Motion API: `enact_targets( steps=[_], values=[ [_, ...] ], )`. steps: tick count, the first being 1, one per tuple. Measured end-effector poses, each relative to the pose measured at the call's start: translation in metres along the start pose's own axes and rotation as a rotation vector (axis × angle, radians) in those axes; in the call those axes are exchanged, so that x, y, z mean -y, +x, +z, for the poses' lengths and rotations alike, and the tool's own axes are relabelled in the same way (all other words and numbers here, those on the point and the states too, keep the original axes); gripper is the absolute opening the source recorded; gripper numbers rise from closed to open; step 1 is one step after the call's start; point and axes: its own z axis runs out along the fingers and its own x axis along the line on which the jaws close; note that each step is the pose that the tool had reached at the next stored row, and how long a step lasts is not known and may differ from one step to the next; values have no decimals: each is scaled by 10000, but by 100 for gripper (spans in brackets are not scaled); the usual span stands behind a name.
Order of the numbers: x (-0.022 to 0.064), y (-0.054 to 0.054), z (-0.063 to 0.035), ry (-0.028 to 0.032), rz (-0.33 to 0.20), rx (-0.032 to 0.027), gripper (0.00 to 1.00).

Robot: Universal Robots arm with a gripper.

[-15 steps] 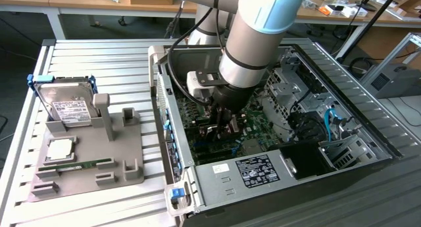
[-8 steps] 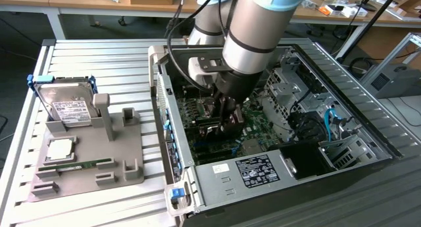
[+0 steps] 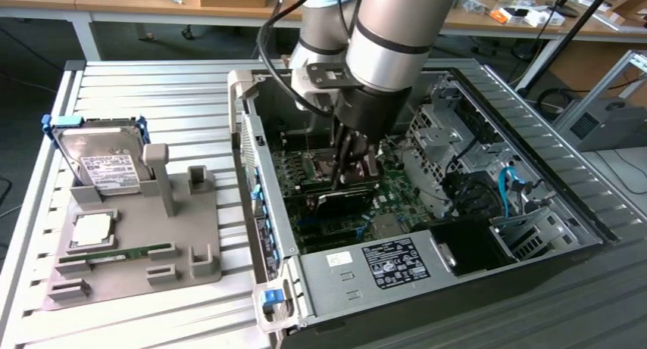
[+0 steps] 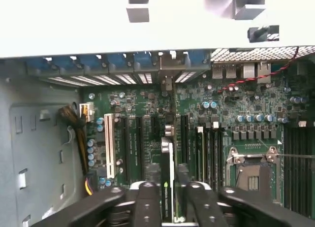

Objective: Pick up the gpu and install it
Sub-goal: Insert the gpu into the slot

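**A:** One arm, one open PC case (image 3: 265,213), that's the setup. Going from the exterior view's left: grey holder tray (image 3: 132,269) on the slatted table (image 3: 151,91), w/ a silver hard drive (image 3: 101,163) standing up at the back, a cpu chip (image 3: 91,228) lying flat and a green memory stick (image 3: 126,254) in its slot near the front

**B:** and the gpu?

**A:** gpu (image 3: 344,200) is inside the case already, standing on edge over the motherboard (image 3: 303,179), about mid-board. Gripper (image 3: 356,175) is reaching straight down onto it

**B:** jaws clamped or what

**A:** wrist view has the card (image 4: 167,187) edge-on between the two black fingers (image 4: 145,207), one each side, close against it. Can't tell if they're actually squeezing or just sitting beside it tbh

**B:** seated in the slot?

**A:** can't tell. It lines up w/ the long slots running toward the rear brackets (image 4: 123,64). Cpu socket (image 4: 251,173) is well off to one side. On the exterior view's right: drive cage (image 3: 450,126) and blue cable (image 3: 505,186)
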Motion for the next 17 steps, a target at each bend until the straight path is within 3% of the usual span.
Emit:
enact_targets(
  steps=[2,3,4,5,10,17],
  values=[
    [17,-2,-1,-37,-27,-6,20],
    [35,-4,-1,-74,-43,-9,14],
    [75,-5,0,-147,-70,-12,10],
    [135,-7,1,-213,-99,-15,10],
    [379,-16,2,-374,-190,-24,10],
    [604,-24,-1,-480,-477,-12,10]
  ],
)
